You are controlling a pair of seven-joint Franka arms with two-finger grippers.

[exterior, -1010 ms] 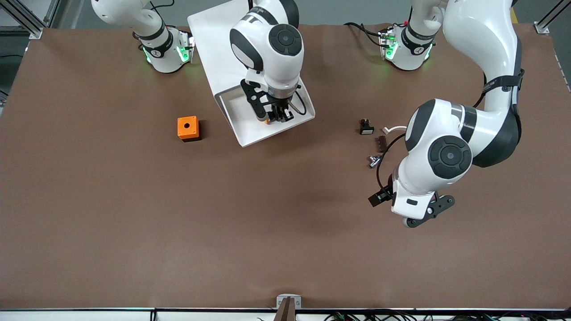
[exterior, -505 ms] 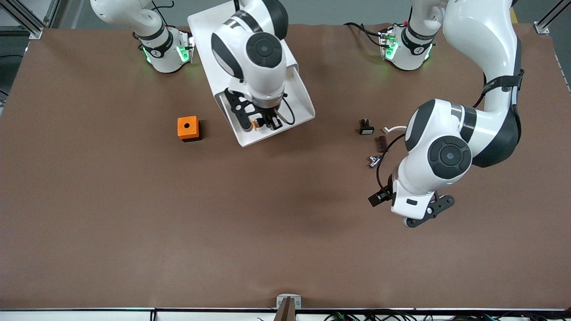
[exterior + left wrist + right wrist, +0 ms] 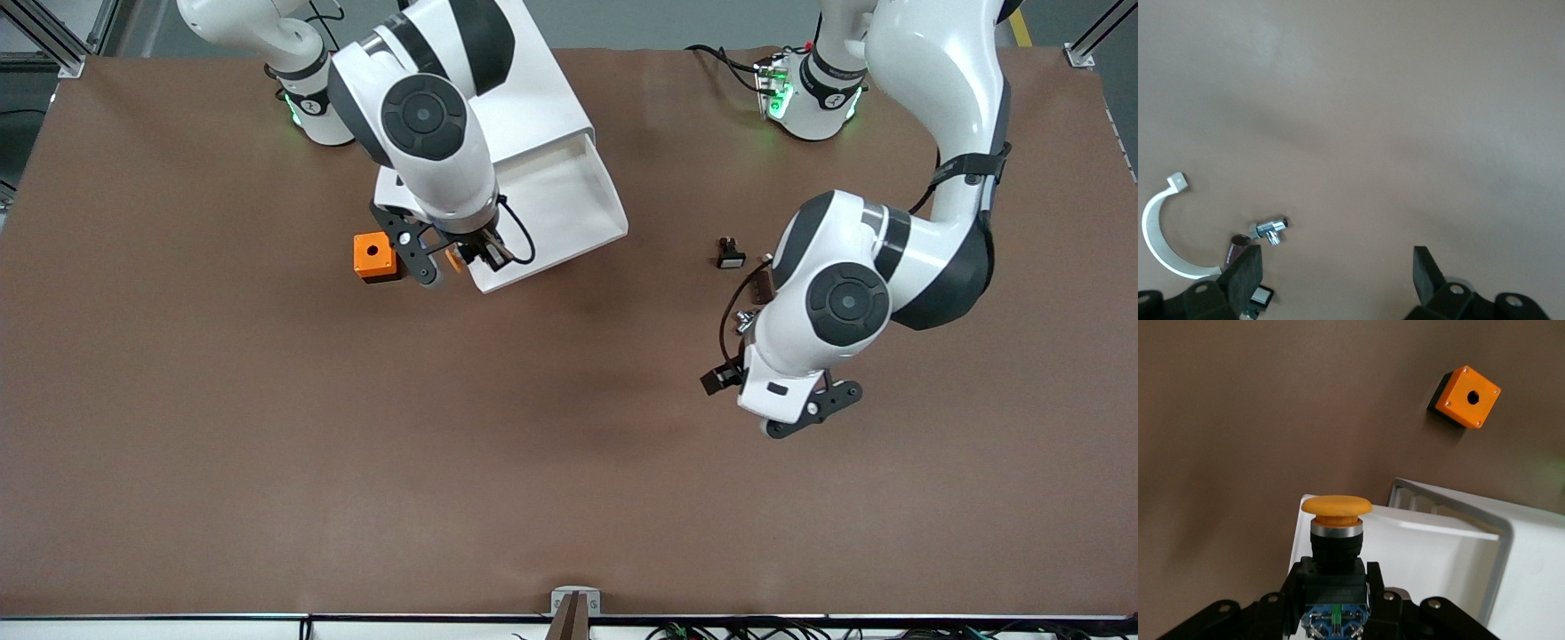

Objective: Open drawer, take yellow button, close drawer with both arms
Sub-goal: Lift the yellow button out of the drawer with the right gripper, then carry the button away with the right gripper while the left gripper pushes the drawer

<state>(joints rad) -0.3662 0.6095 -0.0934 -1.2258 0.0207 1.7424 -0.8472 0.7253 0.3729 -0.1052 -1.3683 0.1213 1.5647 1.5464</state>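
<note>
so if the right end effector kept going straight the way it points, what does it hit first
Probably the drawer. The right end effector, shut on the button, points down over the drawer's front edge, so the button's cap would likely meet that edge first, or the brown table just past it. Depth is unclear. The orange cube lies off that line.

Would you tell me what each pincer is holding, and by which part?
The right pincer grips the small orange-capped push button by its black body, over the open white drawer's corner. The left pincer holds nothing.
</note>
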